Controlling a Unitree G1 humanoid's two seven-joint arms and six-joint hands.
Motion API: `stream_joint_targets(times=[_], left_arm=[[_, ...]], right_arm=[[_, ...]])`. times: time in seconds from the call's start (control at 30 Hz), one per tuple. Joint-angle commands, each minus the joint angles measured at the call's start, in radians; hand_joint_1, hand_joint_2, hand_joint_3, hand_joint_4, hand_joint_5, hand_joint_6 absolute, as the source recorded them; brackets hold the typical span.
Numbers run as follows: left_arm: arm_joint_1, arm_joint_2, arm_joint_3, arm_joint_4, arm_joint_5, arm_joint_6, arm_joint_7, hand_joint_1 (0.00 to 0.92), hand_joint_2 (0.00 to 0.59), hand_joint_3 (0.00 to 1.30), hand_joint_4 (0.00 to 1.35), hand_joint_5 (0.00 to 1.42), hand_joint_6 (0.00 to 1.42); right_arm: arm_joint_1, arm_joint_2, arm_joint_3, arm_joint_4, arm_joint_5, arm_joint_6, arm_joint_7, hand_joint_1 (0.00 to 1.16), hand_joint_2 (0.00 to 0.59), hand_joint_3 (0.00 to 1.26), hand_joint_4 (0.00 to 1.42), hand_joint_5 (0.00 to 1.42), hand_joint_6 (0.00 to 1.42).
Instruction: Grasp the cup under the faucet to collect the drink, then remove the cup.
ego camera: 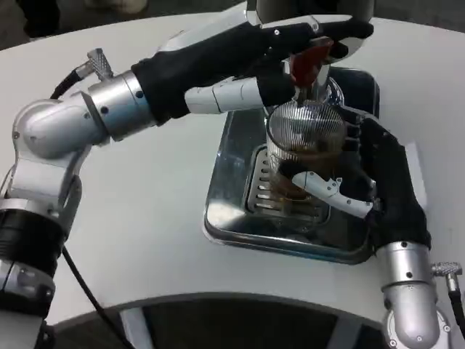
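A: What is hidden or cut off here?

B: The dispenser (309,11) is being cropped by the top edge, so its body is hard to make out. My left hand (290,43) is covering the faucet (311,59); only the red lever is showing, and my fingers are lying over it, though I cannot tell whether they are gripping or just pressing it. My right hand (363,178) is hiding the far side of the cup (305,149).

A: How is the cup looking?

B: It is a clear, ribbed cup, held upright directly under the faucet above the slotted grate of the drip tray (232,218). Brown drink is sitting in its lower part. My right hand is wrapping around it from the right, grasping it.

A: And around it?

B: The shiny metal drip tray is resting on the white counter (145,211). My left forearm is stretching across above the tray's rear left corner.
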Motion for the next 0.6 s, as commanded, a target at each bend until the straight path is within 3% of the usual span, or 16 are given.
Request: stream_joint_targets(times=[0.03,0.6], left_arm=[[0.089,0.026,-0.006,0.029,0.044,0.109,-0.028,0.0,0.033,0.17,0.02,0.12,0.05],[0.14,0.047,0.034,-0.076,0.01,0.198,-0.026,0.0,0.049,0.12,0.0,0.07,0.04]], right_arm=[[0.037,0.001,-0.003,-0.011,-0.007,-0.007,-0.011,0.93,0.153,0.55,0.64,0.72,0.6],[0.076,0.011,0.004,-0.074,-0.025,0.002,-0.014,0.98,0.125,0.72,0.79,1.02,0.98]])
